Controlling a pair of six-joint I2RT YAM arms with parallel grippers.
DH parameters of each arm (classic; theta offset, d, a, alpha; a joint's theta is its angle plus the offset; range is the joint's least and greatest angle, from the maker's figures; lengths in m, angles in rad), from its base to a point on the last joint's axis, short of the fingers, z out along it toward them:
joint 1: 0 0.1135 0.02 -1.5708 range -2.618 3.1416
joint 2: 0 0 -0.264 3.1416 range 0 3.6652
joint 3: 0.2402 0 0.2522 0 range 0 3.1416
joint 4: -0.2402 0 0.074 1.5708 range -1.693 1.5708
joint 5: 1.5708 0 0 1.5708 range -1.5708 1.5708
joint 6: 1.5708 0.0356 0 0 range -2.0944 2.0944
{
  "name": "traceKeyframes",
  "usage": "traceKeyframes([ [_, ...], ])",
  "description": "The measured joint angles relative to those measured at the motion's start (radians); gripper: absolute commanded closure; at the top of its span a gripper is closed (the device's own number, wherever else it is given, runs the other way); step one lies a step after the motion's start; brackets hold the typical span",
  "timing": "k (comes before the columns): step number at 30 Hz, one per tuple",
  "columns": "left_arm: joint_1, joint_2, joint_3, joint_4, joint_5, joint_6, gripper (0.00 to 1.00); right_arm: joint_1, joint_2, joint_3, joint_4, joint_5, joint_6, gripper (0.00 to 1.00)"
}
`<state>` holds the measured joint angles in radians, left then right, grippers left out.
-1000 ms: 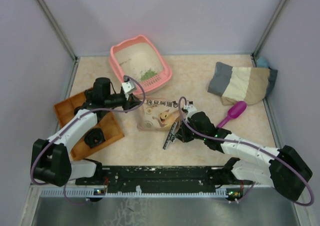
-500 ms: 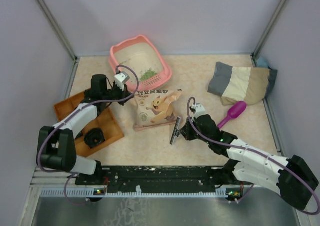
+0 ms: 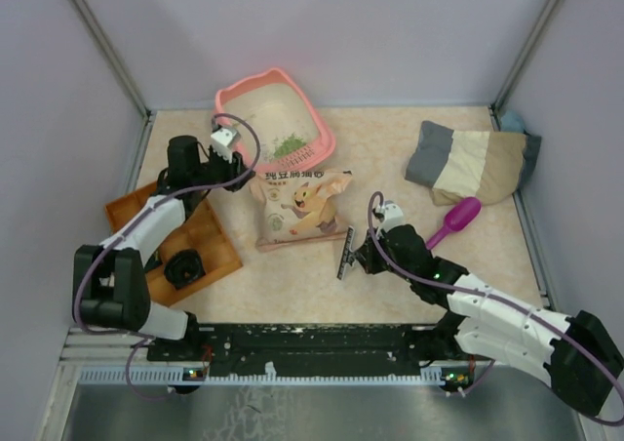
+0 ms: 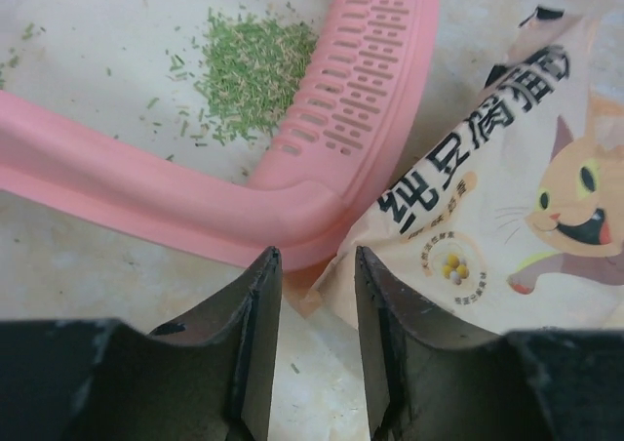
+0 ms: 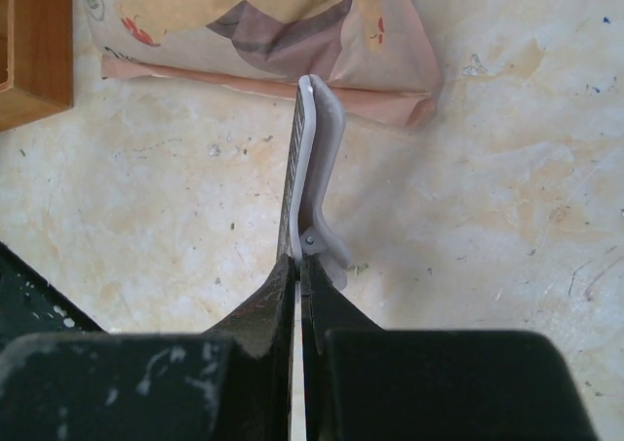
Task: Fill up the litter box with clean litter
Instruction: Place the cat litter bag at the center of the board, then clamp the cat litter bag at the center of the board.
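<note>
Since the earlier frames the bag (image 3: 297, 207) has gone from propped up in the L gripper (image 3: 242, 180) to lying flat mid-worktop, print up, and the L arm has pulled back toward the left edge. L gripper now hangs w/ fingers parted and nothing btwn them, just off the near rim of the litter box (image 3: 255, 109), bag corner right beside it; prob. it let go so the bag could rest. Litter box sits at the far edge, left of centre. The clean litter (image 3: 288, 146) is only a small green heap by its slotted rim and most of the floor is bare, so filling looks far from done. R gripper (image 3: 363, 259) is clenched on a grey clip (image 3: 346, 254), held on edge just off the bag's near-right corner, likely the bag's closure kept out of the way. Orange tray (image 3: 219, 251) lies by the left edge, scoop (image 3: 454, 220) and cushion (image 3: 468, 163) toward the right edge.
</note>
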<state>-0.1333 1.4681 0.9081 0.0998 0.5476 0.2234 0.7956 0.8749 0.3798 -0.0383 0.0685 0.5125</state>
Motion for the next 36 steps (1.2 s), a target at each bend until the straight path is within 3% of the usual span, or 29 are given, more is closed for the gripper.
traceKeyframes([
  [5,0.002,-0.103,0.024,0.001,-0.019,-0.068,0.43,0.000,-0.042,0.021,-0.038,-0.006,-0.033,1.00],
  [10,0.003,-0.177,0.086,-0.027,0.006,-0.195,0.38,0.000,-0.078,0.055,0.000,-0.066,-0.050,1.00],
  [15,-0.002,-0.228,0.089,-0.017,0.171,-0.351,0.33,0.000,-0.105,0.083,0.095,-0.117,-0.052,1.00],
  [20,-0.027,-0.301,-0.052,0.143,0.380,-0.513,0.29,0.000,-0.108,0.115,0.220,-0.143,-0.008,1.00],
  [30,-0.188,-0.318,-0.217,0.456,0.562,-0.761,0.31,0.000,-0.044,0.169,0.447,-0.182,0.137,1.00],
  [33,-0.232,-0.301,-0.217,0.484,0.576,-0.771,0.36,0.000,-0.007,0.199,0.478,-0.203,0.163,1.00],
  [36,-0.251,-0.288,-0.217,0.490,0.584,-0.766,0.48,0.000,0.007,0.206,0.496,-0.221,0.181,1.00],
])
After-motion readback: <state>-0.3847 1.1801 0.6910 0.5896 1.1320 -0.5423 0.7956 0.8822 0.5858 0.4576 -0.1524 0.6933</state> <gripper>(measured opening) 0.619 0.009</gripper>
